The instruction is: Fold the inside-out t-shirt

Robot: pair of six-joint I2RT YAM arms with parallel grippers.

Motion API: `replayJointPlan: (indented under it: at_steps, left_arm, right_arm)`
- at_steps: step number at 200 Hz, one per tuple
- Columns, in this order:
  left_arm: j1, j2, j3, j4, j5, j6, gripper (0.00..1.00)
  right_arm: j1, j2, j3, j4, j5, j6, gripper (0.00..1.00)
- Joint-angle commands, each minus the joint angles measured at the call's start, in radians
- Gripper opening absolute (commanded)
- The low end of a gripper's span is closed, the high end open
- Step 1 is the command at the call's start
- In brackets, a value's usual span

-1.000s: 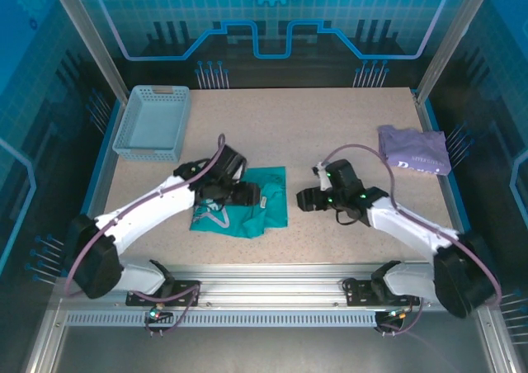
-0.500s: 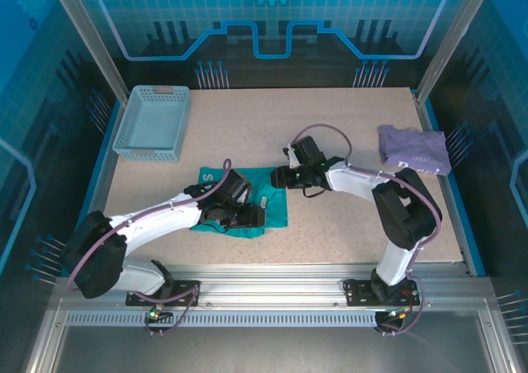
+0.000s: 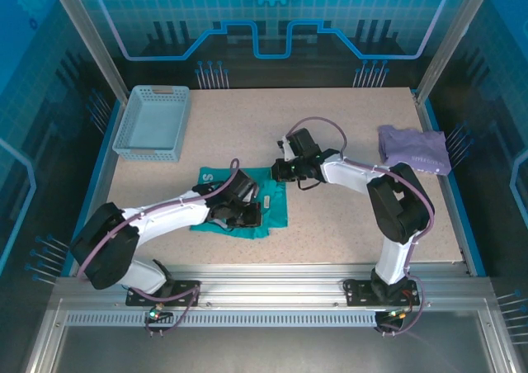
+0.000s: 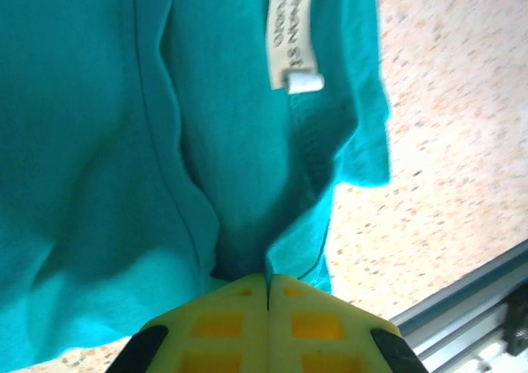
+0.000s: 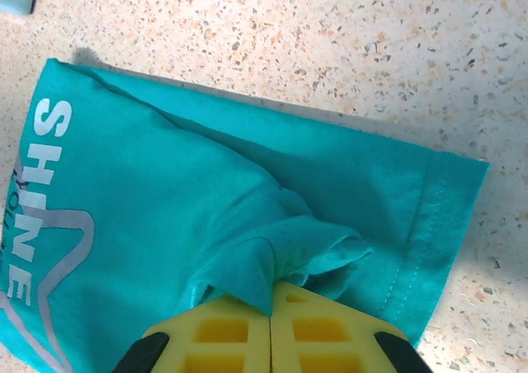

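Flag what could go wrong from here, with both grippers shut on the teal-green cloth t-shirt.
1. The left gripper pinches only a thin puckered fold of the teal-green cloth t-shirt at its fingertips; a pull could slip it free.
2. The right gripper holds a bunched ridge that may take in several layers, so lifting could drag the whole shirt and spoil the fold.
3. In the top view both grippers sit close together; crossing moves might knock them together.

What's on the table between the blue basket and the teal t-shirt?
Nothing. In the top view, the stretch between the basket and the t-shirt is bare speckled tabletop.
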Motion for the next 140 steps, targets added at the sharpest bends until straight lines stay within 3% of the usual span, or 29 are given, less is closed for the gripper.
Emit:
replayJointPlan:
  at_steps: [1, 42, 94, 113, 140]
  left_arm:
    - [-0.006, -0.064, 0.048, -0.005, -0.008, 0.006, 0.00]
    - [-0.007, -0.076, 0.081, 0.046, -0.014, 0.008, 0.00]
    - [-0.028, 0.129, 0.098, 0.277, 0.035, -0.010, 0.01]
    - [-0.039, 0.226, 0.127, 0.347, 0.063, -0.014, 0.12]
    - [-0.039, 0.272, 0.141, 0.387, 0.078, 0.003, 0.37]
  right_arm:
    - [0.000, -0.044, 0.056, -0.058, -0.028, -0.034, 0.06]
    - [-0.011, -0.033, 0.144, -0.132, -0.038, -0.071, 0.05]
    - [-0.069, 0.105, 0.234, -0.196, -0.044, -0.133, 0.11]
    - [-0.098, 0.176, 0.276, -0.230, -0.019, -0.161, 0.21]
    - [-0.133, 0.233, 0.339, -0.308, 0.031, -0.212, 0.37]
